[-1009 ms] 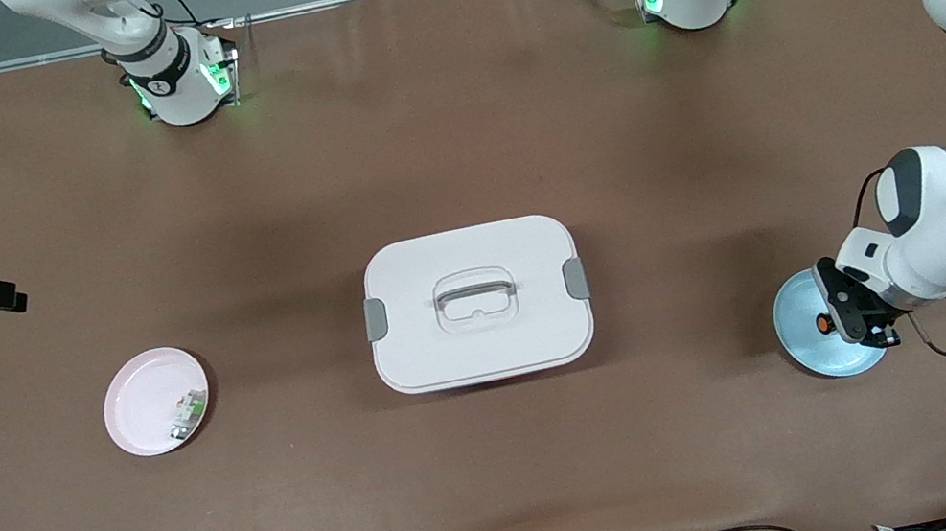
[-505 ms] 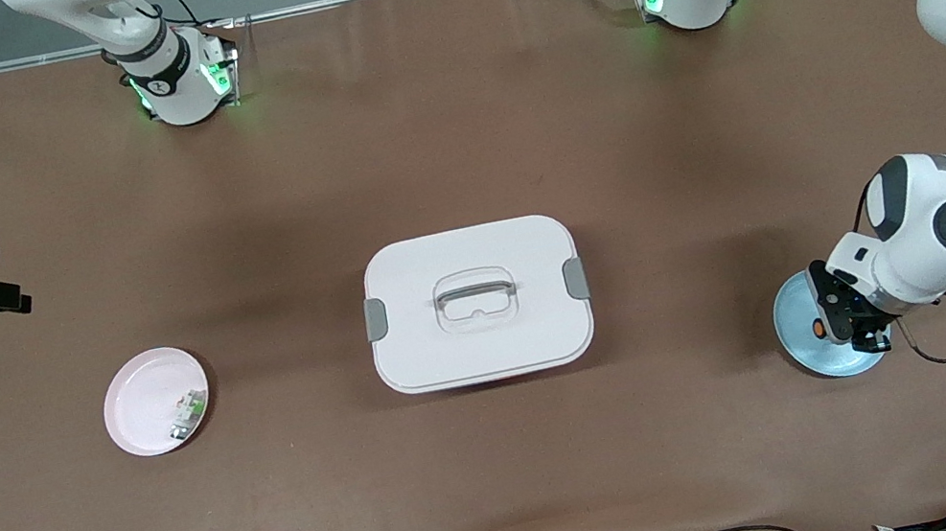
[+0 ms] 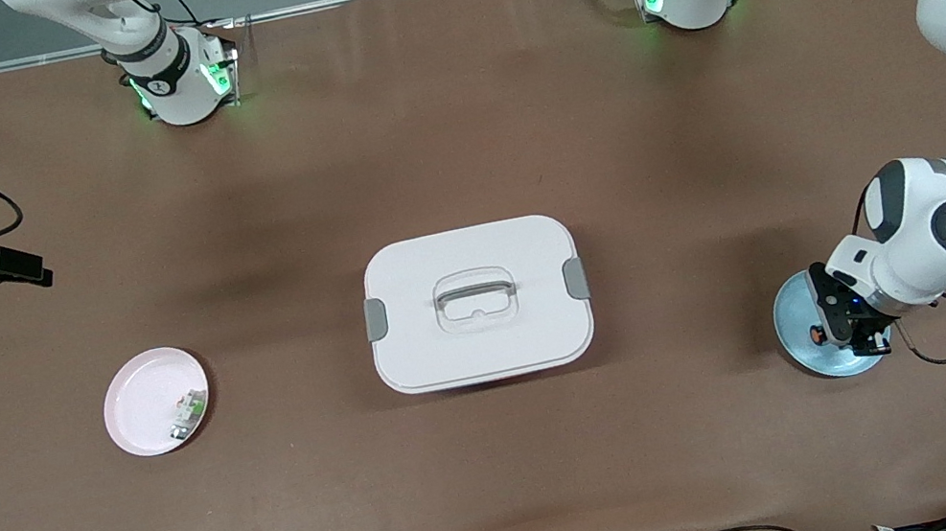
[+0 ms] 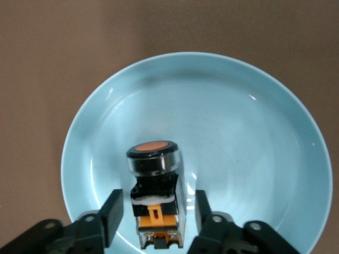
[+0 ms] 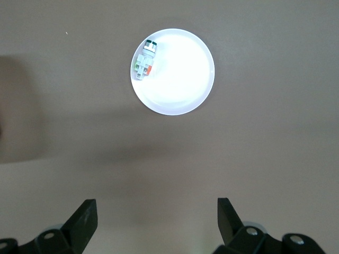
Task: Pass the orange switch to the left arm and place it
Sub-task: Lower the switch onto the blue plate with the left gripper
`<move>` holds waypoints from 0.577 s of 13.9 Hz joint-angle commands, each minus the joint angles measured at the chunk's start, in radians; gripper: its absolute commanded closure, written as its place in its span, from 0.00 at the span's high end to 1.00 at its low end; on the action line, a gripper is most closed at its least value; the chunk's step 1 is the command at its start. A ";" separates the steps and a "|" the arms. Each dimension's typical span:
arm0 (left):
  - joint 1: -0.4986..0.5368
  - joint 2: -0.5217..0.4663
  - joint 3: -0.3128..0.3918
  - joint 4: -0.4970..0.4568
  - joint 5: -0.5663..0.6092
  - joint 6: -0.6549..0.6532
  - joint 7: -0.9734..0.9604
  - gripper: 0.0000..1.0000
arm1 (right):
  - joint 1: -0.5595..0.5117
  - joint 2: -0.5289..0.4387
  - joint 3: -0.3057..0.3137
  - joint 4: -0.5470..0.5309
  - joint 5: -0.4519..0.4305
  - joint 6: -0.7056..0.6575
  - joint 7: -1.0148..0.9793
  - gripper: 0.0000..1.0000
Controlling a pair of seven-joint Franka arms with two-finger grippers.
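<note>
1. Placement of the orange switch [image 4: 154,198] is on the blue plate [image 4: 254,132], at the left arm's end of the worktop [image 3: 446,114]; it lies on its side with the orange cap turned away from the wrist.
2. The left hand [image 4: 157,217] is lowered over that plate, with its fingers [image 4: 112,210] set apart on either side of the switch body; a gap is seen on each side, so nothing is clamped.
3. The box [image 3: 476,303] is stood at mid-worktop, between the blue plate and the pink plate [image 3: 141,412], presumably as the obstacle to be skirted.
4. A green-and-white part [image 3: 187,412] is seen lying in the pink plate.
5. The right hand [image 5: 157,219] is held high with fingers wide apart and empty, over bare worktop near the pink plate; that arm is judged to be waiting.
</note>
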 commanded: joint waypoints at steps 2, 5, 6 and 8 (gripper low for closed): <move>0.015 -0.013 -0.011 0.007 0.018 0.011 0.012 1.00 | -0.017 0.028 0.012 0.087 -0.003 -0.047 -0.004 1.00; 0.016 -0.070 -0.023 0.008 0.000 -0.028 0.007 1.00 | -0.009 0.067 0.012 0.156 -0.004 -0.107 0.002 1.00; 0.017 -0.081 -0.043 0.010 -0.017 -0.044 -0.002 1.00 | -0.009 0.067 0.012 0.162 -0.004 -0.107 0.003 1.00; 0.017 -0.107 -0.046 0.028 -0.126 -0.093 -0.017 1.00 | -0.014 0.068 0.012 0.166 -0.004 -0.107 0.000 1.00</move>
